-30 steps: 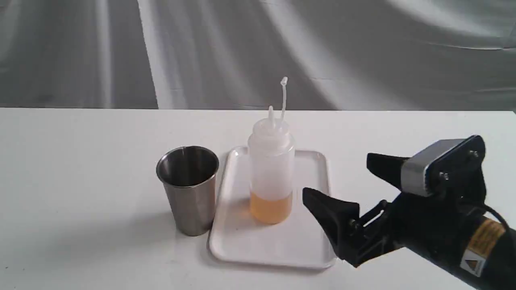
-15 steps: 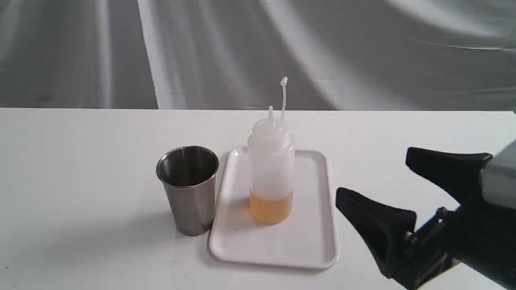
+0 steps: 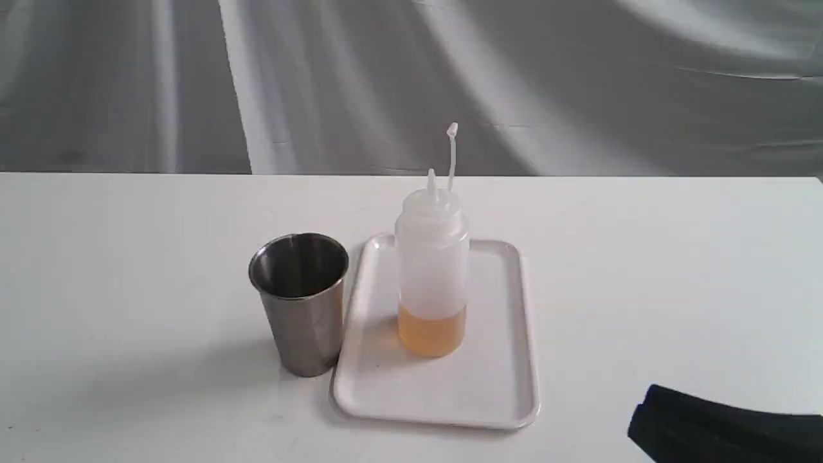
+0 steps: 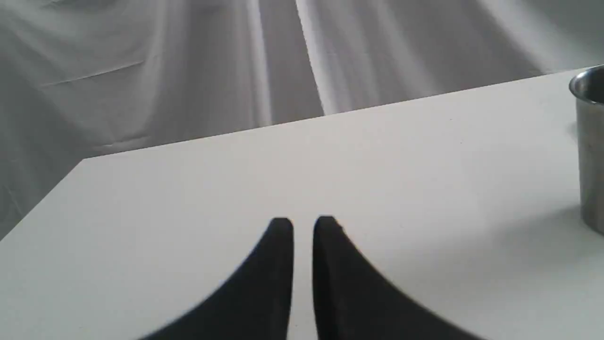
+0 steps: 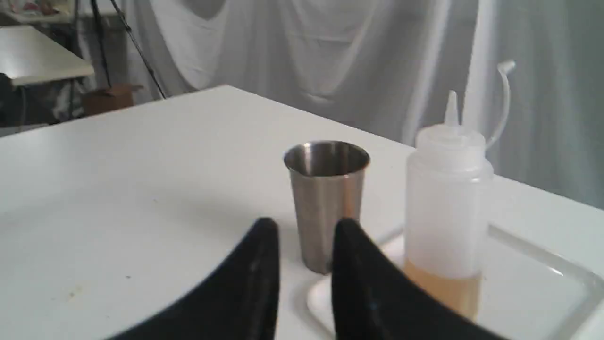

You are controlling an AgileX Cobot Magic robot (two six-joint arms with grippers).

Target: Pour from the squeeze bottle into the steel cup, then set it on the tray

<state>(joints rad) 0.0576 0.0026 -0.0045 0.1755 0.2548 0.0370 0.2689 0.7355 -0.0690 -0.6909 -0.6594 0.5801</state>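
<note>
**Right end effector** (image 5: 306,224): jaws narrowly parted, holding nothing. In the exterior view only a black sliver shows at the lower right corner, well apart from the tray.
**Left end effector** (image 4: 303,219): jaws all but closed, empty, over bare counter.
**Counter** (image 3: 128,257): white, fills the lower half of the frame.
**Tray** (image 3: 495,386): lower centre, lying flat.
**Squeeze bottle** (image 3: 431,270): upright on the tray, left of its middle. Amber liquid fills the bottom portion only. The nozzle is uncapped, strap standing up.
**Steel cup** (image 3: 302,308): upright on the counter just left of the tray. Whether it touches the rim, and what it holds, cannot be told.

**Hazards, as judged:**
- The bottle is tall, light and open, so a brush from the arm would likely tip it and spill liquid.
- The cup sits close enough that a falling bottle could strike it.
- The tray may slide if its rim is caught.
</note>
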